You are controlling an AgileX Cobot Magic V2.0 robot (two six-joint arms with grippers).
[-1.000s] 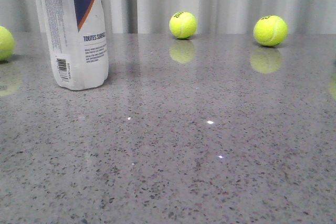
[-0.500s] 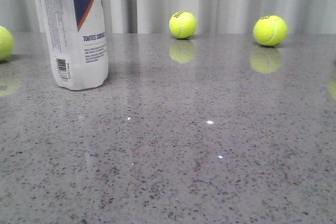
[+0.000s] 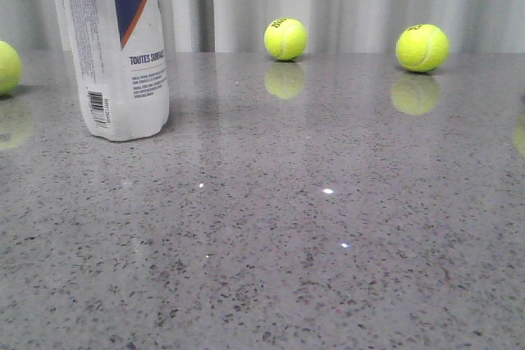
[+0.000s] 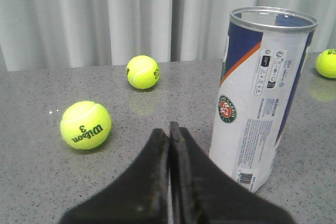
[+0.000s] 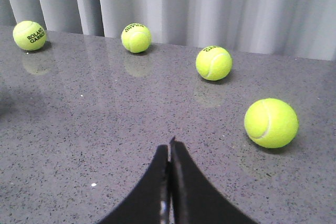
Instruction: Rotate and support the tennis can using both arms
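The tennis can (image 3: 119, 47) stands upright at the table's left in the front view, white with a navy panel, an orange stripe and a barcode; its top is cut off there. In the left wrist view the tennis can (image 4: 260, 98) shows its open metal rim. My left gripper (image 4: 169, 128) is shut and empty, a short way from the can's base and apart from it. My right gripper (image 5: 170, 144) is shut and empty over bare table; the can is out of that view. Neither gripper shows in the front view.
Yellow-green tennis balls lie on the grey speckled table (image 3: 328, 227): two at the back (image 3: 285, 38) (image 3: 422, 47), one at the left edge (image 3: 6, 67). Two balls (image 4: 85, 125) (image 4: 143, 71) lie beside the left gripper. Several balls, the nearest (image 5: 270, 123), lie ahead of the right gripper. A curtain hangs behind.
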